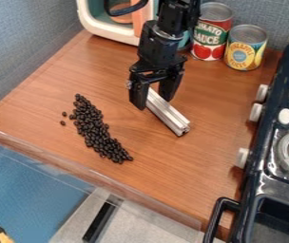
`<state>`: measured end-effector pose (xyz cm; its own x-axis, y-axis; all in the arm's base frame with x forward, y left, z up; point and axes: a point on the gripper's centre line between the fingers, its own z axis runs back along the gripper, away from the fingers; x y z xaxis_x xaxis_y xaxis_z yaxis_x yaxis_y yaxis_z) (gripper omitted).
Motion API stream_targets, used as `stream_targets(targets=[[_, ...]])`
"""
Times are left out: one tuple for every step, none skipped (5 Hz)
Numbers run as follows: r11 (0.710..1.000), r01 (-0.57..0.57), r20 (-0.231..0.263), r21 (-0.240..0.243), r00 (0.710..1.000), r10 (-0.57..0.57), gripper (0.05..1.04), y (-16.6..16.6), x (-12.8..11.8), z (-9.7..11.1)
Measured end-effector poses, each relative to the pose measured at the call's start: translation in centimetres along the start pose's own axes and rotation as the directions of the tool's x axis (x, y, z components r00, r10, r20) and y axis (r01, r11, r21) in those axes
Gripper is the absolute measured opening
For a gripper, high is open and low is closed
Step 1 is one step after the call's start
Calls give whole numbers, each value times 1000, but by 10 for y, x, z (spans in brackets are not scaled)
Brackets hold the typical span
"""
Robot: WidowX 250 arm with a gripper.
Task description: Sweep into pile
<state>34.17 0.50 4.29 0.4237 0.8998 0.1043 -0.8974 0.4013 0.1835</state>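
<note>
Well, the jaws of the black gripper (154, 104) are open above one end of a grooved silver bar (167, 113), which slants down to the right. Just left of it on the wooden bench (191, 163), dark beans (95, 127) lie in a long diagonal band, two strays beside its upper left edge. Behind the bar stand two cans, one red (212, 33), one yellow (245, 50); a black toy stove (271, 147) sits at the right.
</note>
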Motion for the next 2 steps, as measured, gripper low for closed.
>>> stream_targets(targets=[[1000,5,6,-18,1000,-5,998,-4,-4,1],[1000,9,0,-25,1000,-9,998,-9,-8,-6]])
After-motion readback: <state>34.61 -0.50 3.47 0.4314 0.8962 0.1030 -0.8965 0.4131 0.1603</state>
